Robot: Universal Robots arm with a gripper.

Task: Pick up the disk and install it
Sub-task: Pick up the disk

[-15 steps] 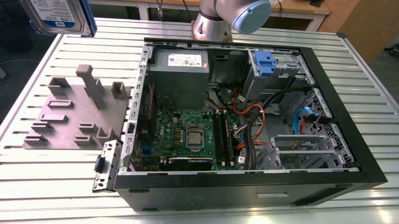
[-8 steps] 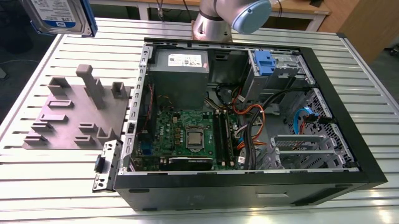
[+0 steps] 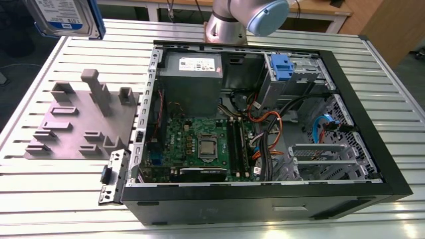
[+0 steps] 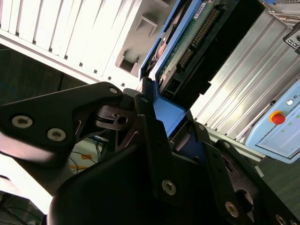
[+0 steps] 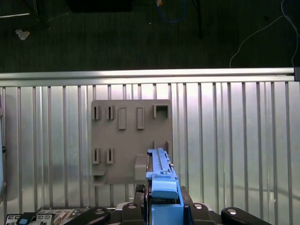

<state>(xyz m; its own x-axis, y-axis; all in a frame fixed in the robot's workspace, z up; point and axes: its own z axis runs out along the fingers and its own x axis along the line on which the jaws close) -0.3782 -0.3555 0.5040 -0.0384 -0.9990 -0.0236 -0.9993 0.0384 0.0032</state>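
The disk [image 3: 66, 17], silver with a white-and-blue label and blue side rails, hangs high in the air at the exterior view's far upper left, above the grey holder plate [image 3: 79, 122]. In the second wrist view my gripper [image 4: 164, 122] is shut on the disk [image 4: 187, 42]. Its black fingers [image 4: 150, 136] clamp the blue rail, and the green circuit board faces the camera. The first wrist view looks straight down past the edge-on disk [image 5: 161, 180] onto the holder plate [image 5: 131, 140].
An open computer case [image 3: 265, 124] lies on the slatted metal table [image 3: 398, 99]. It holds a grey power supply box [image 3: 191, 74], a motherboard, cables and a drive bay with a small blue bracket [image 3: 282, 67]. The arm's base [image 3: 229, 22] stands behind the case. A control pendant [image 4: 276, 122] lies on the table.
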